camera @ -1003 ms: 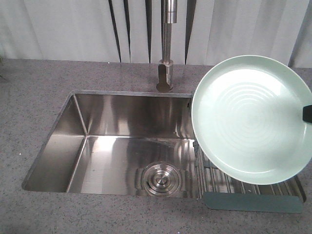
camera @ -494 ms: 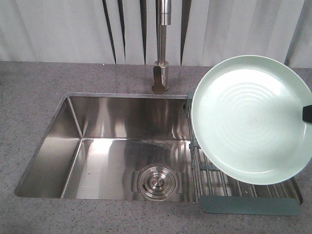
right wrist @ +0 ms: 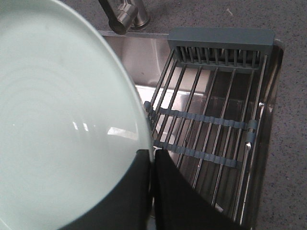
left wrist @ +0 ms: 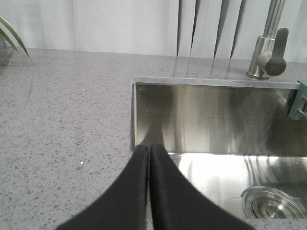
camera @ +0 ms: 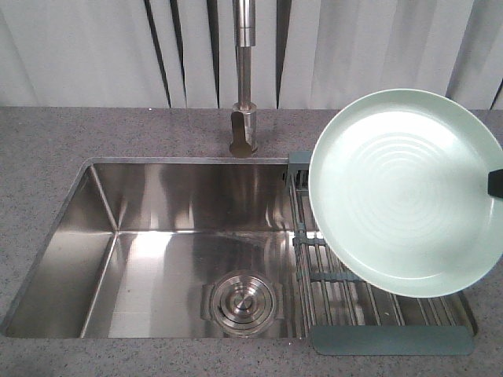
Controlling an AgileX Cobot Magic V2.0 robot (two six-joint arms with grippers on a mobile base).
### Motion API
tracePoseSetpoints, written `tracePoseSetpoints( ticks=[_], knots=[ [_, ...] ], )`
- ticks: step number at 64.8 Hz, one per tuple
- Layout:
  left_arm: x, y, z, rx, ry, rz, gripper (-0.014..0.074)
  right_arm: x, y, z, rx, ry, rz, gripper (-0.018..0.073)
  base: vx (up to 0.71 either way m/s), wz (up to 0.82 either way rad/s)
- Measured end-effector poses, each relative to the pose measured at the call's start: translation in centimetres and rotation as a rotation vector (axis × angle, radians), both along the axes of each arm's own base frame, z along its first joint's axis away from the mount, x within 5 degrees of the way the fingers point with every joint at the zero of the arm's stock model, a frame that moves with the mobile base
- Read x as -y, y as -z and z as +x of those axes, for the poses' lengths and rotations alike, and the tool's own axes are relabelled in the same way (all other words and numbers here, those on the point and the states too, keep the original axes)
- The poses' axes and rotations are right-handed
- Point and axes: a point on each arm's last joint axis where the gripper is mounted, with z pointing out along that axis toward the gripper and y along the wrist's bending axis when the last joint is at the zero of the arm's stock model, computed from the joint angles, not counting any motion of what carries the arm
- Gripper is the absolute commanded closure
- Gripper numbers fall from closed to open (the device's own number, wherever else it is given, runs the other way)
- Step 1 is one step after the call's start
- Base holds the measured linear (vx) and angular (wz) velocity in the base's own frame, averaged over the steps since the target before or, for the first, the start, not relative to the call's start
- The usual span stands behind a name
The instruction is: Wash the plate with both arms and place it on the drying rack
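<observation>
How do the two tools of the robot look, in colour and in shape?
Both are matte black. The left tool has two smooth fingers that widen from narrow tips. The right tool has the same form. No cable or marking shows on either.

No readable text, labels or numbers anywhere.

The plate [camera: 405, 192], tilted and pinched by the right gripper [right wrist: 152, 155], hangs over the drying rack [camera: 391, 340] and bars most of the way down to its rods. Left of the rack the sink basin [camera: 157, 259] lies open; the faucet [camera: 244, 78] rises behind and left of the rack.
</observation>
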Motion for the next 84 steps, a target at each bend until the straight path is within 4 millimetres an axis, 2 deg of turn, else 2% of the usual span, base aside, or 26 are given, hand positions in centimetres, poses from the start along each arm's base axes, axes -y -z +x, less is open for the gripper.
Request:
tracePoseSetpoints(
  ticks=[84],
  knots=[
    [0.00, 0.00, 0.00, 0.000, 0.000, 0.000, 0.0603, 0.00, 0.00, 0.00, 0.000, 0.000, 0.000, 0.0566, 0.03, -0.01]
  ],
)
